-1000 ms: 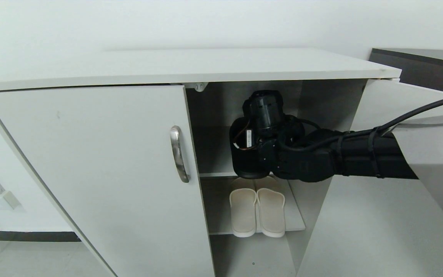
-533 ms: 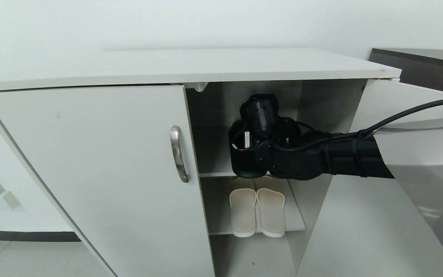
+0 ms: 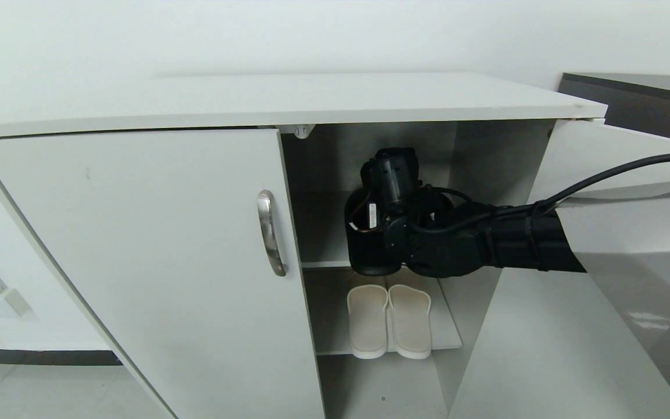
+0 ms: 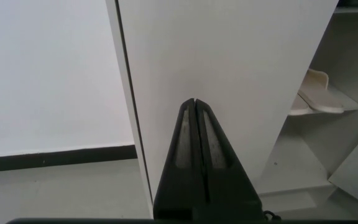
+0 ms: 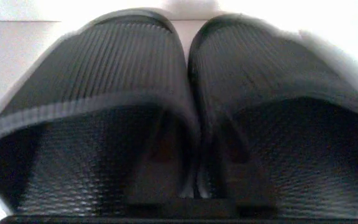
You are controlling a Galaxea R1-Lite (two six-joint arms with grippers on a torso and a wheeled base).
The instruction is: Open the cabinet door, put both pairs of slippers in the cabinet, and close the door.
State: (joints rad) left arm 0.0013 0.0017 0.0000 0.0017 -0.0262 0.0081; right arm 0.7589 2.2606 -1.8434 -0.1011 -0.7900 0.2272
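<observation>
Two pale slippers (image 3: pixel 389 320) on shelf (image 3: pixel 326 326), white wall (image 3: pixel 312 35), possibly grey floor (image 3: pixel 50 396)

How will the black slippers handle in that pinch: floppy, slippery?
Probably light and fairly stiff: the black slippers show arched straps in the grip, with no visible sag. The ribbed straps and textured footbeds likely grip well. Held together at their inner edges by the right gripper, they may splay or tip on release.

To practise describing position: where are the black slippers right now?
In the head view, the black slippers are held by the right gripper inside the open right half of the cabinet, above the white slippers.
</observation>
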